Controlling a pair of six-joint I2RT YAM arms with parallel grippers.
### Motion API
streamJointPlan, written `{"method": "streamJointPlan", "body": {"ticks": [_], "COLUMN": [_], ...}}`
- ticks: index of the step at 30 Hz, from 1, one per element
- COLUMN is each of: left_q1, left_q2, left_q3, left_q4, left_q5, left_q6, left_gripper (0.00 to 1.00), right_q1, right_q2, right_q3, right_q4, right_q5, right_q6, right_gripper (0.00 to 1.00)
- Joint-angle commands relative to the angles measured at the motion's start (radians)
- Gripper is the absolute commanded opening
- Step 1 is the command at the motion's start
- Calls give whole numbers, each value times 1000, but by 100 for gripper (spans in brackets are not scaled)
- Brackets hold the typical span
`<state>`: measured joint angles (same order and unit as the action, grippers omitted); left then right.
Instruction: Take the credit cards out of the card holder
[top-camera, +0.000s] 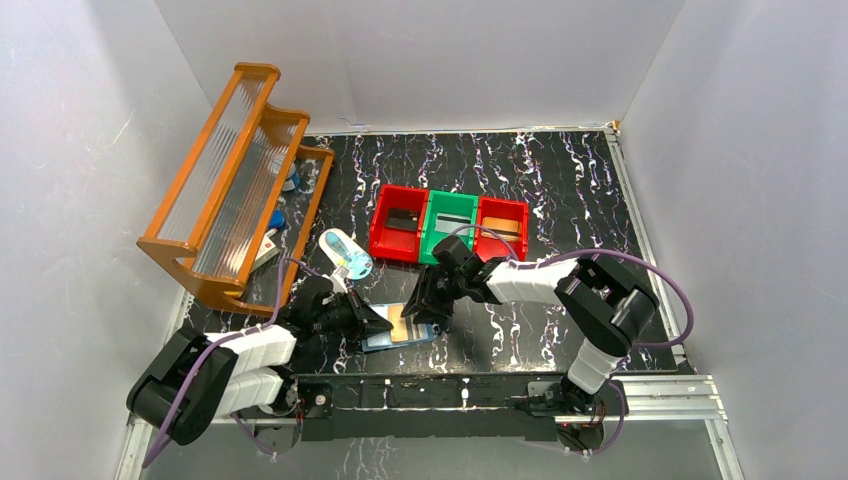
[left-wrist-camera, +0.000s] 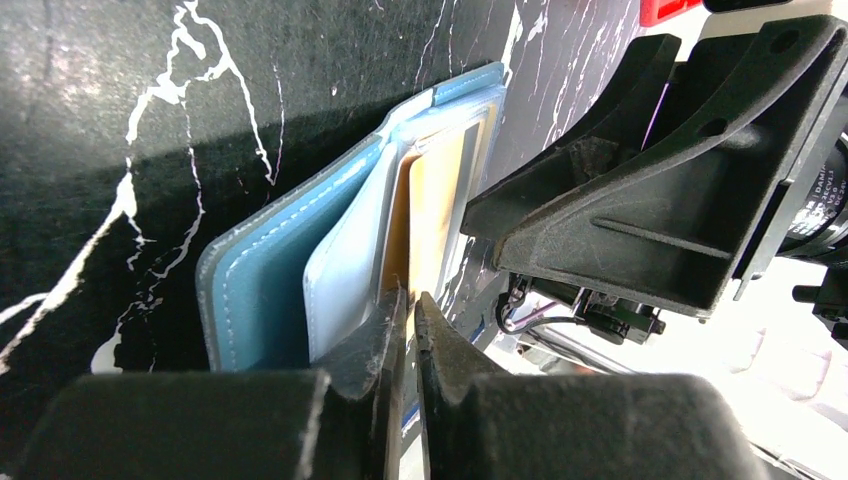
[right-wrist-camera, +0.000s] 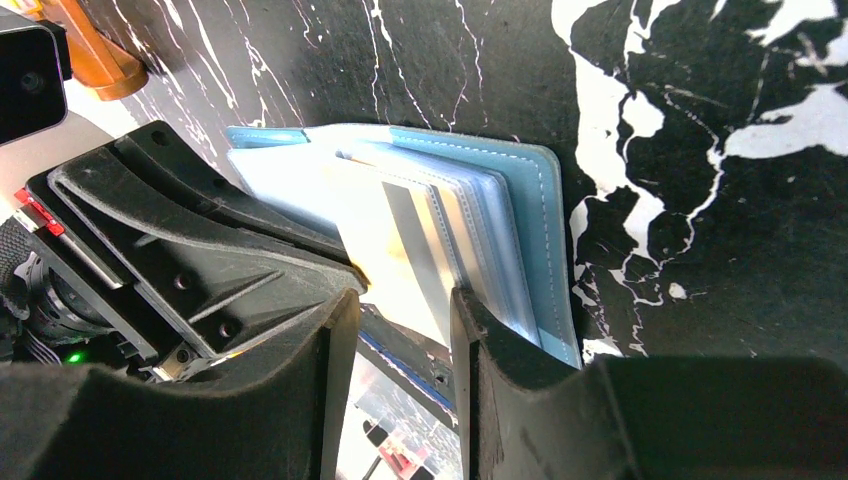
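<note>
The card holder (top-camera: 418, 333) lies open on the black marbled worktop (top-camera: 540, 180), near its front edge and between the two arms. In the top view its long axis runs roughly left to right, with the right end a little farther back. A tan-orange card (left-wrist-camera: 437, 205) with a grey stripe sits in its pale blue pockets. The pocket leaves are fanned up, and further cards behind them cannot be made out.

The left end effector (left-wrist-camera: 409, 312) is closed to a thin slit on the holder's near edge, where the tan-orange card meets a pale leaf. Which of the two it nips cannot be told. The right end effector (right-wrist-camera: 400, 318) comes in from the opposite side, its fingers (right-wrist-camera: 475, 335) partly apart with the striped card's edge between them. Contact there is hard to judge.

Behind stand the red and green bins (top-camera: 448, 248). A white-and-blue oval case (top-camera: 345, 254) and a wooden rack (top-camera: 235, 170) are to the left.
</note>
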<state>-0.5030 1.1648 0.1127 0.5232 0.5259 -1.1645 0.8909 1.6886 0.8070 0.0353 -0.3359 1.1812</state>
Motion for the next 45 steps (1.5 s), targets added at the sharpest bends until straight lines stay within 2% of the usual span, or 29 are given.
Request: {"method": "streamJointPlan", "body": {"ticks": [1,9,14,25,45], "left_q1": [-5,-5,-4,-5,-2], "left_q2": [-1,86,105,-35,-132], "left_q3": [46,63,66,105,132], "left_q4": [168,227,218,-163,-414], "left_q5": [93,132,125,-7,-91], "left_q6": [-27,-12,4,143,221], "left_gripper": [6,9,0,0,0], "right_q1": [37,37,37,26,15], "right_q2": [84,85,87,83,81], "right_q3": [-55,-61,-60,-42,-46], "right_q4": [-42,-29,-29,-116,-125], "right_q5": [54,48,47,105,111], "right_q6": [-15,-12,-12,-26,-22], "right_gripper": [48,48,48,49,50]}}
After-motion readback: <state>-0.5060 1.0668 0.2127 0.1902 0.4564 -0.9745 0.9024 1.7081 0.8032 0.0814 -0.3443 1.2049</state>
